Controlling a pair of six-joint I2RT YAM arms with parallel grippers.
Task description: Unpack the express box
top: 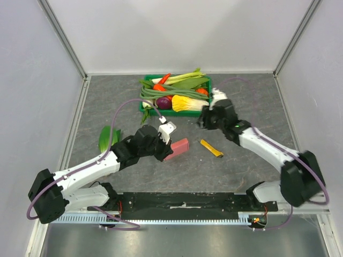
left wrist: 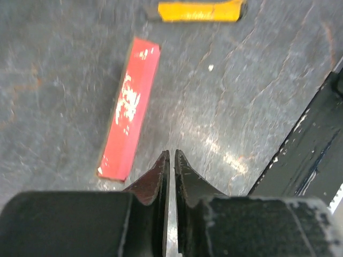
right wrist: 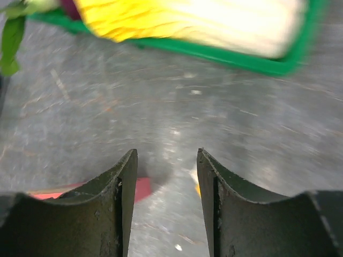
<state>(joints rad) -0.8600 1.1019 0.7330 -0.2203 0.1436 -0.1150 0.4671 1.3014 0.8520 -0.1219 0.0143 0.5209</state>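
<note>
the express box [top: 179, 148] lies flat on the grey surface [top: 241, 96], with open room along its far long edge. the left gripper [left wrist: 171, 156], jaws almost together and empty, crowds its near left end. a yellow box cutter lies just right of the box, apart from it, leaving a narrow lane between them. the right gripper [right wrist: 166, 154], jaws apart, hangs over the bare strip between the green vegetable crate [right wrist: 241, 60] and the box. a loose leafy vegetable [top: 107, 138] lies left of the left arm. the black base rail [top: 182, 201] closes the near edge.
</note>
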